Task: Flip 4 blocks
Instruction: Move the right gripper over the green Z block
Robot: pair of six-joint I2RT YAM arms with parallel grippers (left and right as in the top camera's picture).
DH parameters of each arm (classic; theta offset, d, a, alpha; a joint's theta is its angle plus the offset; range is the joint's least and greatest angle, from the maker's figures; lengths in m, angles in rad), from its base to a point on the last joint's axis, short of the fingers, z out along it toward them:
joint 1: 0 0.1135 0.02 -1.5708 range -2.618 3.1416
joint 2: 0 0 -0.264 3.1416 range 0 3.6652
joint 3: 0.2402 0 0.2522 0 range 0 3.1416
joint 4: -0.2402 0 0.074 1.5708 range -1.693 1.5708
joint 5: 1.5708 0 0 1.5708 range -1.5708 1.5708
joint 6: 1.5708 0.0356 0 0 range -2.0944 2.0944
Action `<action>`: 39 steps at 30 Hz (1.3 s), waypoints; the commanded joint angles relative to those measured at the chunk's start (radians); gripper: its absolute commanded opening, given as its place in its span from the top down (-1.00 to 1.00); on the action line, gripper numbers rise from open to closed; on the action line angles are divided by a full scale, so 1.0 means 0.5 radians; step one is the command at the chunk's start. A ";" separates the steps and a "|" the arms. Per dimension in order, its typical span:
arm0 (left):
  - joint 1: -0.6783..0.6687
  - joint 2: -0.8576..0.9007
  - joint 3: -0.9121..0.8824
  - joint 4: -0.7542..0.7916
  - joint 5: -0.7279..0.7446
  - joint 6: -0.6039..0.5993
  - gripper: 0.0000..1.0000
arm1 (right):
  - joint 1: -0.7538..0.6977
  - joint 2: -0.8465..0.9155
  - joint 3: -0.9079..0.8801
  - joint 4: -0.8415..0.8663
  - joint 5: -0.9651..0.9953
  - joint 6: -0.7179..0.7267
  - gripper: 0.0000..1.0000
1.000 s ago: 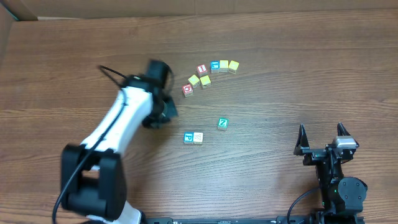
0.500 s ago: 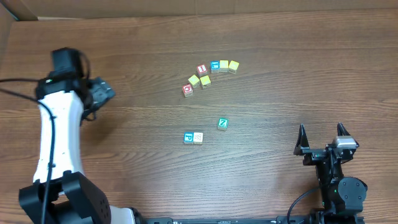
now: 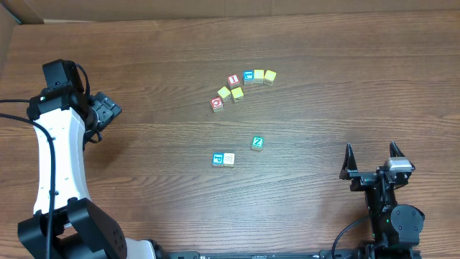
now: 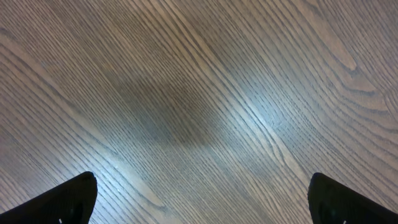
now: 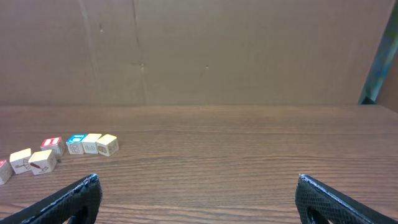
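Right end effector: near right of tabletop, fingers spread, nothing between.
Blue block, pale block: touching side by side, mid-tabletop.
Z block: just beyond the pair, to the right, apart from it.
Left end effector: far left, fingers spread wide, empty, over bare wood.
Red block: near end of curved row.
Yellow cubes, "1" cube: same row, farther back.
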 commanded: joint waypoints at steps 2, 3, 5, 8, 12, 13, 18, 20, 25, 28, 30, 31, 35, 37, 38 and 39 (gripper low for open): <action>0.007 -0.011 0.021 0.002 -0.014 -0.005 -0.99 | 0.009 -0.014 -0.021 0.011 -0.003 -0.007 -1.00; 0.007 -0.011 0.021 0.002 -0.014 -0.005 -0.99 | 0.009 -0.014 -0.021 0.011 -0.003 -0.007 -1.00; 0.007 -0.011 0.021 0.002 -0.014 -0.005 -0.99 | 0.009 -0.014 -0.021 0.011 -0.003 -0.007 -1.00; 0.007 -0.011 0.021 0.002 -0.014 -0.005 -1.00 | 0.009 -0.014 -0.021 0.011 -0.003 -0.007 -1.00; 0.007 -0.011 0.021 0.002 -0.014 -0.005 -1.00 | 0.009 -0.014 -0.021 0.011 -0.003 -0.007 -1.00; 0.007 -0.011 0.021 0.002 -0.013 -0.005 -1.00 | 0.009 -0.014 -0.021 0.011 -0.003 -0.007 -1.00; 0.007 -0.011 0.021 0.002 -0.013 -0.005 -1.00 | 0.009 -0.014 -0.021 0.063 -0.024 0.030 -1.00; 0.007 -0.011 0.021 0.002 -0.014 -0.005 -1.00 | 0.009 -0.014 -0.021 0.069 -0.090 0.031 -1.00; 0.007 -0.011 0.021 0.002 -0.014 -0.005 -1.00 | 0.009 -0.014 -0.020 0.169 -0.615 0.063 -1.00; 0.007 -0.011 0.021 0.002 -0.014 -0.005 -1.00 | 0.009 -0.014 -0.016 0.134 -0.726 0.252 -1.00; 0.007 -0.011 0.021 0.002 -0.013 -0.005 -1.00 | 0.009 -0.010 0.024 0.058 -0.767 0.339 -1.00; 0.007 -0.011 0.021 0.002 -0.014 -0.005 -1.00 | 0.009 -0.001 0.066 0.016 -0.782 0.363 -1.00; 0.007 -0.011 0.021 0.002 -0.014 -0.005 -1.00 | 0.009 0.134 0.390 -0.165 -0.787 0.368 -1.00; 0.007 -0.011 0.021 0.002 -0.013 -0.005 -0.99 | 0.009 0.267 0.602 -0.259 -0.788 0.367 -1.00; 0.007 -0.011 0.021 0.002 -0.014 -0.005 -0.99 | 0.009 0.340 0.703 -0.311 -0.789 0.360 -1.00; 0.007 -0.011 0.021 0.002 -0.014 -0.005 -1.00 | 0.009 0.446 0.838 -0.388 -0.788 0.361 -1.00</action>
